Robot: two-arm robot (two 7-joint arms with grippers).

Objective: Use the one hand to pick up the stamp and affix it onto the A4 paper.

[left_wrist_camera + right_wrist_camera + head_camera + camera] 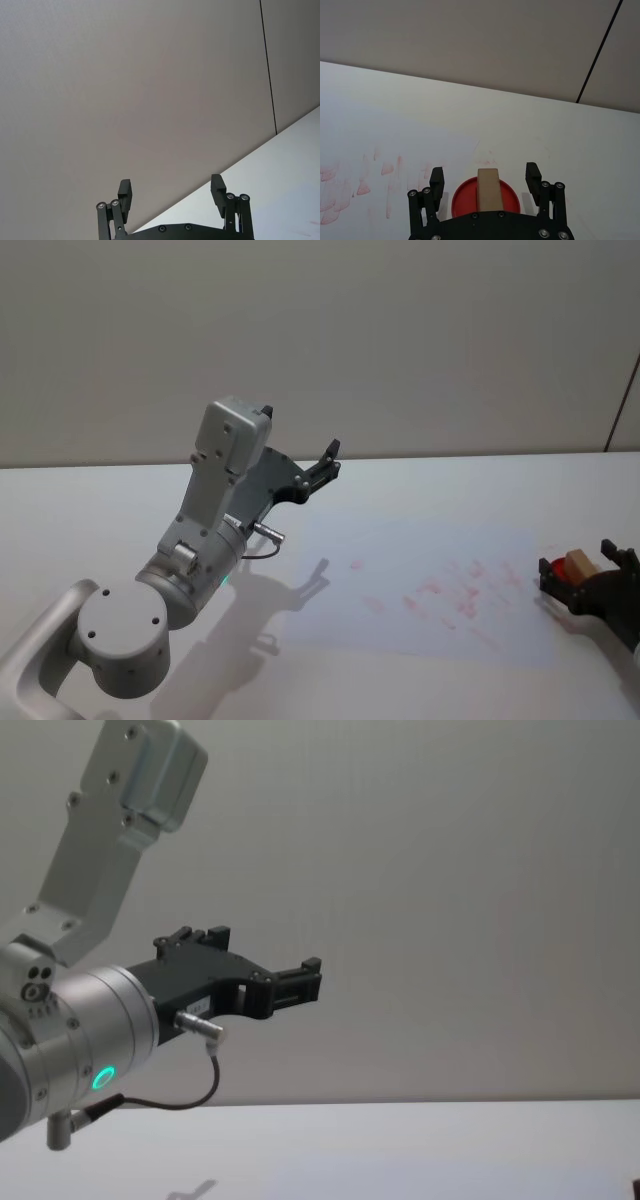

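Right pincer (484,182) spread open around the stamp (489,188), grasp just released.

From my right wrist view, the fingers (437,181) stand apart on either side of the wooden stamp without touching it; the stamp rests upright on a red ink pad (510,196). In the head view this puts my right pincer (588,575) low at the right edge of the tabletop (420,490), just beside the A4 paper (420,580), which already carries many red marks. My judgement: gripping, stamping and setting back on the pad done; only backing the open hand away is left. Right arm reaches in low with its fingers bracketing the block. My left pincer (322,467) is parked, raised well above the tabletop, pointing toward the back wall, fingers apart and empty.
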